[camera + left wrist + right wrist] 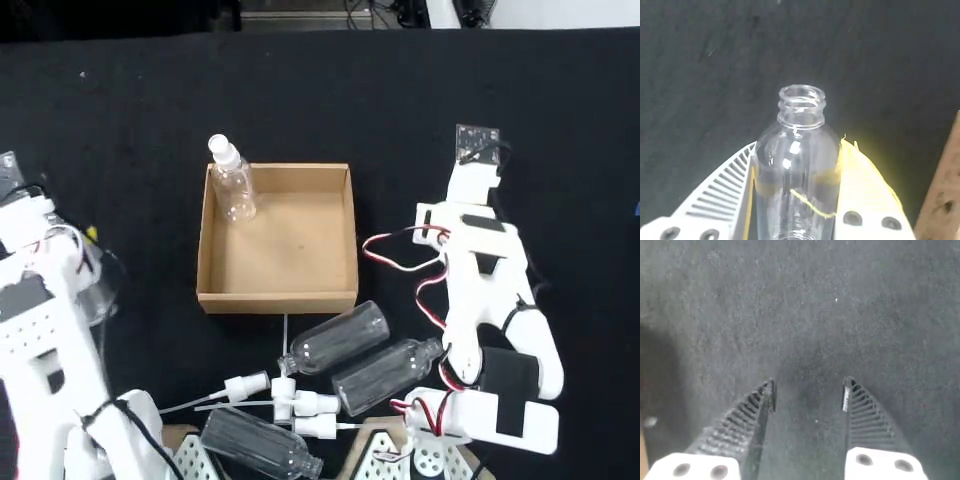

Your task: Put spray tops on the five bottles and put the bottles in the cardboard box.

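Overhead, the left arm's bottle (97,290) barely shows; a capped bottle (233,182) leans in the box (280,300) corner. Left wrist: left gripper (799,145) clamps that bottle, base cut off, neck pointing past the fingertips. Right wrist: right gripper (807,387) gapes over cloth (840,300).

Left pincer (800,145) clamped on bottle (799,117); right pincer (809,382) parted, arm stretched forward.

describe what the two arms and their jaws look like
Both arms are white plastic segments with black servo blocks. The right arm carries looping red and white wires; the left arm has a black cable. The jaws are tapering, ribbed wedges with screw holes at their bases; one left jaw has a yellowish face.
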Available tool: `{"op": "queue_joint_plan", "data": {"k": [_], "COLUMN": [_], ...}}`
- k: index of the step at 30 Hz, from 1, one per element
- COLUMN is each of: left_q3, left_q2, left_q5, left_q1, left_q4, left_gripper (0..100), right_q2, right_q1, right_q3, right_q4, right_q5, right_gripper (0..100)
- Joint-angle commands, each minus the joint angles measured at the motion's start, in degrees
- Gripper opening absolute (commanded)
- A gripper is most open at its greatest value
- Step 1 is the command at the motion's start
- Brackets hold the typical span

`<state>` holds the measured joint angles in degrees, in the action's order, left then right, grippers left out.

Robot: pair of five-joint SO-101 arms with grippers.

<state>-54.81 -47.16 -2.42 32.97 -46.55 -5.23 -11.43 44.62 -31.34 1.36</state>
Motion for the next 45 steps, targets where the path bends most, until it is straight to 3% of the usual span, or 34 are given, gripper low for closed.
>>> {"op": "queue_joint_plan", "data": {"k": [1,9,13,24,29,38,45], "left_q3": [-5.1,-22.5,-27.9,-36.5,-42.7,-42.6,-42.5], "left_q2": [-6.2,-14.9,-18.9,-30.2,-41.1,-57.1,-57.4], "left_q5": [6.5,10.0,10.0,10.1,10.5,10.5,10.5], "left_q1": [-1.7,-3.2,-5.8,-6.4,-6.2,-6.5,-5.8], "left_q4": [9.8,30.8,35.1,35.4,35.4,17.2,15.7], "left_gripper": [3,3,3,3,3,3,3], "right_q2": [-1.0,-1.1,-4.7,-22.3,-33.1,-41.5,-42.1], "right_q1": [-0.7,-0.6,-0.4,4.5,4.1,4.6,13.7], "right_q3": [-5.1,-5.5,-4.8,2.8,6.0,-2.1,-16.2], "right_q4": [-4.7,-5.3,-6.8,-12.7,-15.3,-35.9,-62.2], "right_q5": [-0.4,-0.4,-0.4,0.2,5.9,23.5,40.8], "right_gripper": [19.4,19.4,19.4,19.4,19.4,19.4,19.4]}}
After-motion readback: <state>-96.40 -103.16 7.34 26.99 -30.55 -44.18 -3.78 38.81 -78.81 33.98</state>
